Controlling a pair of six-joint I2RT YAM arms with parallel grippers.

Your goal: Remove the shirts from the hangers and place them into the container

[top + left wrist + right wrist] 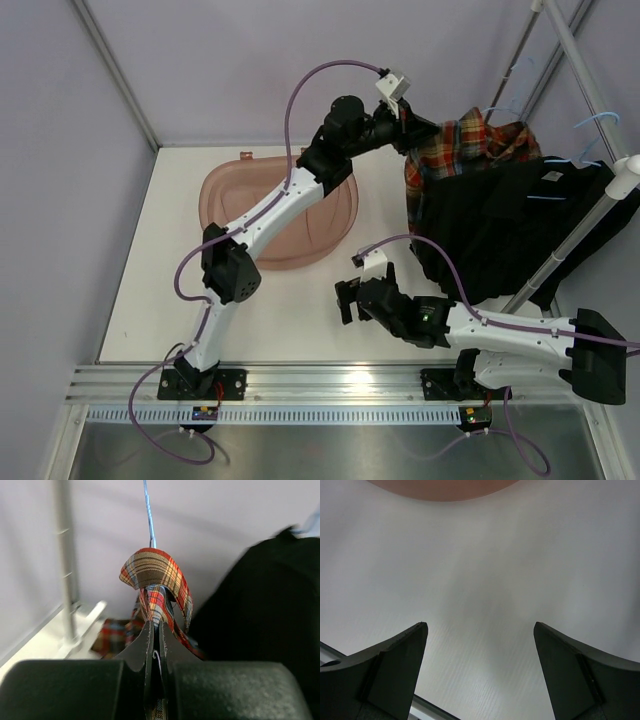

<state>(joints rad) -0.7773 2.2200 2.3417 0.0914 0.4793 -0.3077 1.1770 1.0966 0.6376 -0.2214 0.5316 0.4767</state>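
Upper right of the top view: plaid shirt [462, 150] hangs at the rack, touching the black shirt [510, 225], which sits lower right of it. Both are off to the right of the container [235, 195], apart from it. Light-blue hanger hooks [598, 122] show above the black shirt, next to the white rack pole [560, 255] that runs diagonally through the right side.

Left gripper [415, 130] is at the plaid shirt's left edge. In the left wrist view its jaws are clamped on a fold of plaid cloth. A loop of fabric bulges just above the fingertips, and a thin blue hanger wire [148, 515] runs from the loop to the top edge. Black cloth fills the right of that frame.

The container sits centre-left on the white table [160, 300], with the left arm crossing over it.

Right gripper [345, 300] is lower centre, near the container's lower right rim and not touching it. In the right wrist view its jaws are spread wide, with only bare table between them and the container rim at the top edge.
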